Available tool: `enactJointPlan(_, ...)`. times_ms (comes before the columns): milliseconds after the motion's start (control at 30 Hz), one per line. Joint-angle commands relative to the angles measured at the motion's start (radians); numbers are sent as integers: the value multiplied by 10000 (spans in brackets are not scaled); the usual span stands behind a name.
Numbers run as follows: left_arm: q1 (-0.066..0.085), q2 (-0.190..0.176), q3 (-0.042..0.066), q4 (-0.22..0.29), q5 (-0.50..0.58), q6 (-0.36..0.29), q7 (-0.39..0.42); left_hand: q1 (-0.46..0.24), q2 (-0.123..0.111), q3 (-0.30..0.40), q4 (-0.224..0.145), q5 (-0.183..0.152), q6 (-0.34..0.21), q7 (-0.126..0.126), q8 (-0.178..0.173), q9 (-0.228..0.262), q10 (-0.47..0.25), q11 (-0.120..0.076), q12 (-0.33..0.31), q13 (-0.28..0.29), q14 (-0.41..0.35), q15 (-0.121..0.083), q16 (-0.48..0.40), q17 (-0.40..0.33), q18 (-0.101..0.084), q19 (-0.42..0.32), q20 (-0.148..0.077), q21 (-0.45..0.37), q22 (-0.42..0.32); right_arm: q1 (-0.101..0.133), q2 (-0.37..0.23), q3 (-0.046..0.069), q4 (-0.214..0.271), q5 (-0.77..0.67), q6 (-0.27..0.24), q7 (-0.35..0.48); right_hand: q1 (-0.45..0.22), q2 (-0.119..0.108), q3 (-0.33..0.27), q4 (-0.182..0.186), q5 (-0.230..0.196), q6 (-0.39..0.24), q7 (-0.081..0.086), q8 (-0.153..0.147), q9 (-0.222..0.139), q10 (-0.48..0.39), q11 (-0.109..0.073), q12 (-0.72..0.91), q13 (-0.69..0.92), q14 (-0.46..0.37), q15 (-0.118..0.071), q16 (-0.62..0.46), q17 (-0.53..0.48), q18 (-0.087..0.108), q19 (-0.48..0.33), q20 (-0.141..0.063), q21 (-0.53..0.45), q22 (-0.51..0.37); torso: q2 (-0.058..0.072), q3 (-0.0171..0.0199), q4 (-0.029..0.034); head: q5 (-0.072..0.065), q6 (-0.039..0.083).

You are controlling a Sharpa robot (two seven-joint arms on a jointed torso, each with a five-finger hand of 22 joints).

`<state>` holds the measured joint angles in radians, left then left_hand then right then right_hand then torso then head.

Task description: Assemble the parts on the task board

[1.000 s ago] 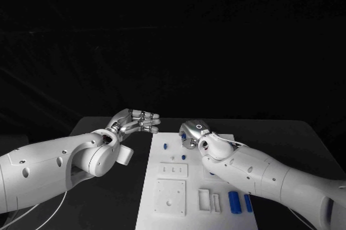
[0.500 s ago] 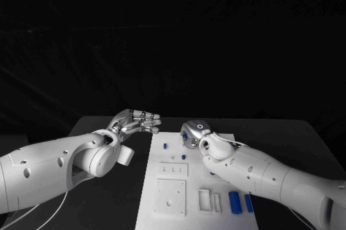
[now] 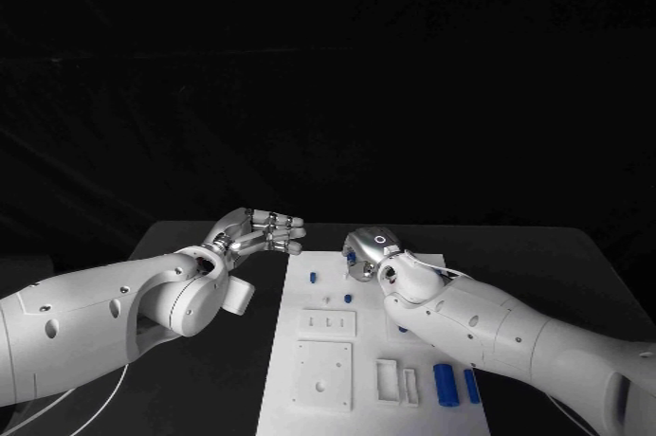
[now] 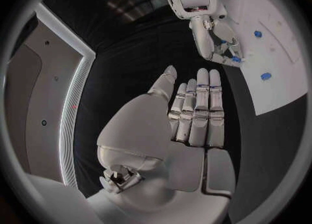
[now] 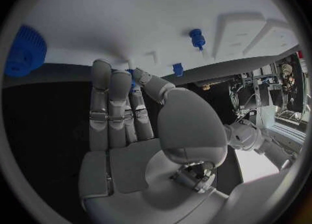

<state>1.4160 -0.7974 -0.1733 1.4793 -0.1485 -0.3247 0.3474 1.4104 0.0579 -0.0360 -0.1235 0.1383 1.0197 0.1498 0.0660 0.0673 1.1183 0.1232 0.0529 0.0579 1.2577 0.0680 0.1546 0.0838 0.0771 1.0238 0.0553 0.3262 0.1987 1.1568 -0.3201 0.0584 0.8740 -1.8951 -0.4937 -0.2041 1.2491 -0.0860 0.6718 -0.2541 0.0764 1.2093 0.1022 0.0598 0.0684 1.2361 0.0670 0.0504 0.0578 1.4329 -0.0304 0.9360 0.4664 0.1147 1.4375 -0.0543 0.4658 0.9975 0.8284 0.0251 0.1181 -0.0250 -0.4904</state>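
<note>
- Black table [image 3: 205, 360] lay under everything; its far edge faded into the dark backdrop.
- Flat white rectangular task board [image 3: 308, 403] sat mid-table, its near end cut off by the frame and its right side partly hidden under the right arm.
- Left hand [image 3: 257, 231], silver, hovered over the table just off the board's far left corner; the wrist view showed its fingers [image 4: 198, 109] straight, close together, holding nothing.
- Right hand [image 3: 369, 249], silver, was over the board's far end, its back to the head cam. Fingers [image 5: 111, 104] were curled, tips bent in towards the thumb; a bit of blue showed by the fingertips, couldn't tell if gripped.
- Two blue cylindrical parts [image 3: 446, 383] lay side by side near the board's right edge.
- Small blue peg parts [image 3: 313, 278] stood at the board's far end, too small for detail.
- Round blue toothed part [image 5: 25, 51] was cut off at the right wrist view's rim.
</note>
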Motion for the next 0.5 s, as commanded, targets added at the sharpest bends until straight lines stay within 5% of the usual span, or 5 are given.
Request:
enactJointPlan(33,15,37,9,-17,-46,106,46,-74,1,-5,-63,50,-73,-12,-31,-13,-57,12,51,15,-20,68,28,-11,-103,-10,16,72,-15,-35,71,-18,-82,21,229,-11,80,-45,52,14,-49,-138,12,29,-19,-95,-18,68,5,47,46,-7,-15,190,60,38,-60,29,17,1,5,-10,19)
enactJointPlan(500,26,76,10,-54,-46,108,38,-74,1,-5,-63,50,-73,-12,-31,-13,-57,12,51,15,-20,68,28,-11,-103,-10,16,72,-15,-35,138,-19,-135,262,621,136,65,-121,-81,51,-34,-380,70,31,-29,-379,63,65,1,48,113,-7,-40,256,127,119,-248,130,30,-4,9,11,17)
